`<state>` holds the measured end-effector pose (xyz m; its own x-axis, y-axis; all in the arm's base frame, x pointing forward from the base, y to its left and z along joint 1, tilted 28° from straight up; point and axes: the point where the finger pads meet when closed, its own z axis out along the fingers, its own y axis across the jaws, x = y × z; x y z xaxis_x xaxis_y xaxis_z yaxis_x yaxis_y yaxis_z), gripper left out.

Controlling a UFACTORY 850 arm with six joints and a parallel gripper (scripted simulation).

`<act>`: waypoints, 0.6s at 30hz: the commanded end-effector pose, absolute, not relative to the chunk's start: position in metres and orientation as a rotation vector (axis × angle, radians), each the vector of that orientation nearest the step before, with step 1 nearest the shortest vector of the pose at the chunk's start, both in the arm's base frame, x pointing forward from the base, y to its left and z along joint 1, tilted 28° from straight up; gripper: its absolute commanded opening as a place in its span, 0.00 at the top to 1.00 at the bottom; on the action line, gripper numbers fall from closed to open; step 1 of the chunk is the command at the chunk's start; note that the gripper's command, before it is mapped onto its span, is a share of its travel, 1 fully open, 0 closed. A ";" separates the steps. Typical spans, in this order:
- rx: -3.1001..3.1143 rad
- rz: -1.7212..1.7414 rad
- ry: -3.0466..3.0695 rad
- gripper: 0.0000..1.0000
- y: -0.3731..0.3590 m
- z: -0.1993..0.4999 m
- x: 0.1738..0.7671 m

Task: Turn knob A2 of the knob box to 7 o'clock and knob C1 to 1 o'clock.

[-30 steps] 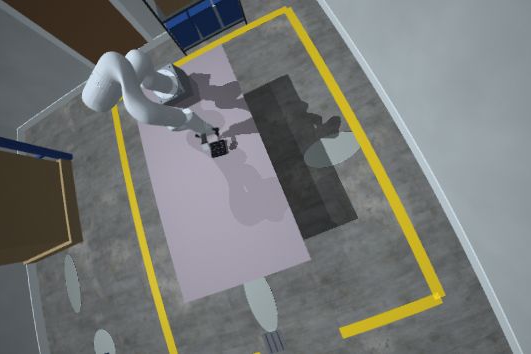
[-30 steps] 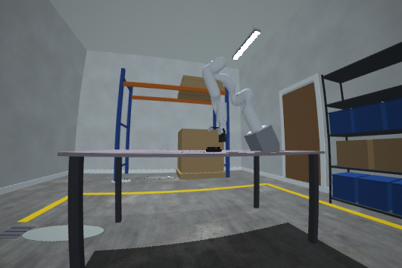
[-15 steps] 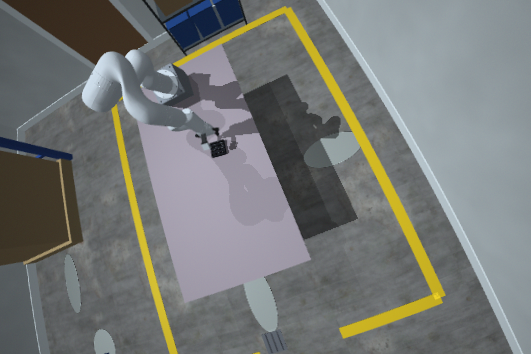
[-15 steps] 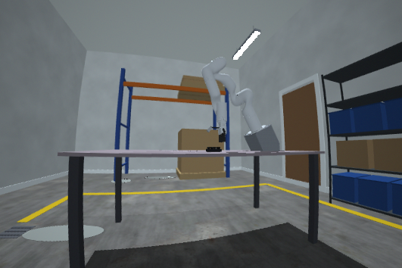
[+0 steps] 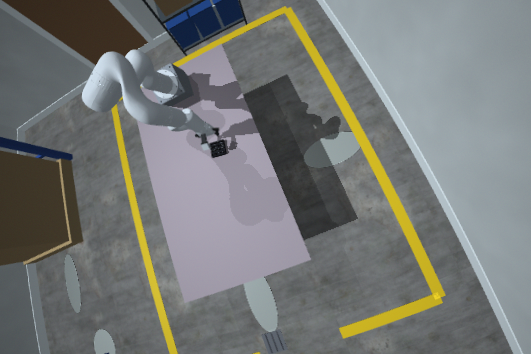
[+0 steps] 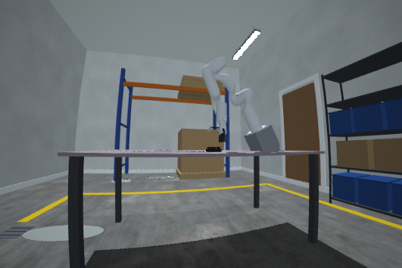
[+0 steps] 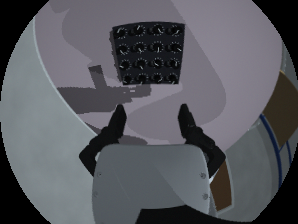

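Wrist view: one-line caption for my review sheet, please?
Open gripper, fingers spread and holding nothing, hangs above the table, short of the black knob box.

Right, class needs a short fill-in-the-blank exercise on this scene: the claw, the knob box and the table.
1. The claw is ___ and holds nothing.
2. The knob box stands on a ___ table.
3. In the wrist view the box shows ___ rows of four knobs.
4. The claw hangs ___ the box, not touching it.

Missing words: open; pale purple; four; above

Grey walls, concrete floor (image 6: 198, 212) with yellow line (image 6: 168, 191), blue rack (image 6: 119, 113), black shelving (image 6: 325, 113), ceiling light (image 6: 247, 44).
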<state>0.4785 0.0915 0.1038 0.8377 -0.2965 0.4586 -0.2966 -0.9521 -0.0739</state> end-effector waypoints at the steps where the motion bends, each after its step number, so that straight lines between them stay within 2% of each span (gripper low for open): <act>1: 3.009 0.756 -0.570 0.00 0.091 0.105 0.480; 18: 2.886 0.755 -1.332 0.00 0.082 0.113 0.488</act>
<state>0.4857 0.0843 0.1105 0.6445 -0.6575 0.3903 -0.6196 -0.7482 -0.2372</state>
